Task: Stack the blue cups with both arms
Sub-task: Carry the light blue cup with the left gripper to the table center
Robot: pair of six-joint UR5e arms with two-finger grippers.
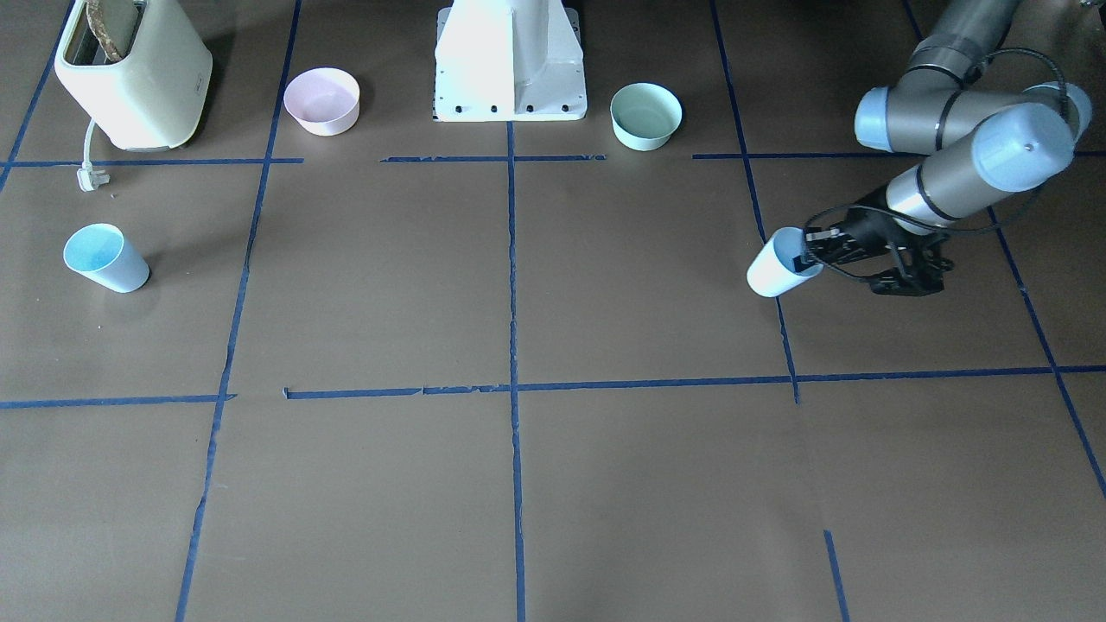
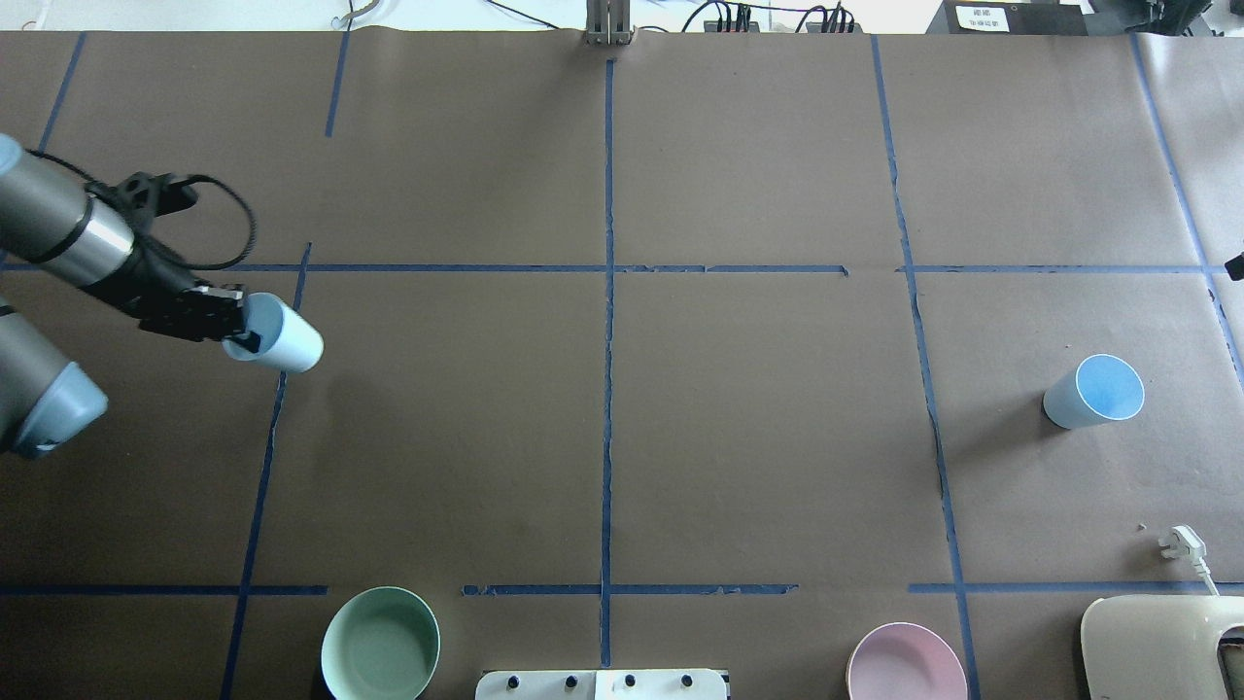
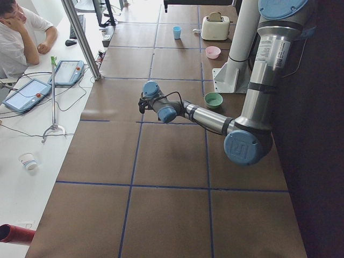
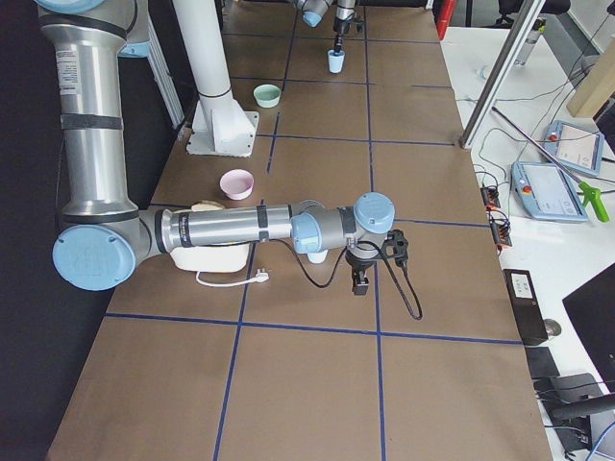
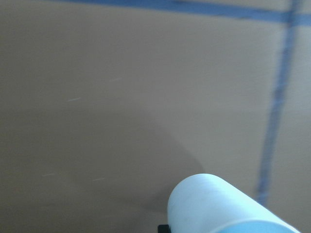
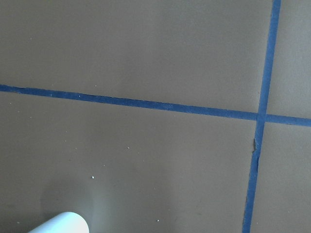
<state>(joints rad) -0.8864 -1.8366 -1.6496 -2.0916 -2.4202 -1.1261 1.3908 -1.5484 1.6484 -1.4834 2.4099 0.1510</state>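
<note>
A table (image 2: 758, 437) covered in brown paper and marked into squares with blue tape fills the scene. Nearest the robot, along its own edge, stands the white base (image 1: 510, 60). A green bowl (image 2: 380, 645) sits on its left and a pink bowl (image 2: 906, 666) on its right. Past the pink bowl, at the right-hand corner, is a cream toaster (image 1: 134, 78), and its loose plug (image 2: 1181, 541) lies on the paper just ahead of it.

Farther out on the robot's right, one blue cup (image 2: 1093, 392) stands alone on its narrow base, long axis upright and mouth up. The right arm (image 4: 226, 229) stretches over that area with the right gripper (image 4: 360, 281) hanging downward. It shows clearly only in the side view, and it is wide open. The right wrist camera catches only a pale rounded edge at its lower border.

Well apart, on the robot's left, the left arm (image 2: 58, 228) reaches out. The left gripper (image 2: 243, 333) is pinched narrowly on the rim of the other blue cup (image 2: 284, 342), with one finger inside the mouth. This cup is also about upright, mouth up towards the gripper and base down. Its base is off the paper.

The bowls and toaster lie nearer the robot than the line between the cups.
</note>
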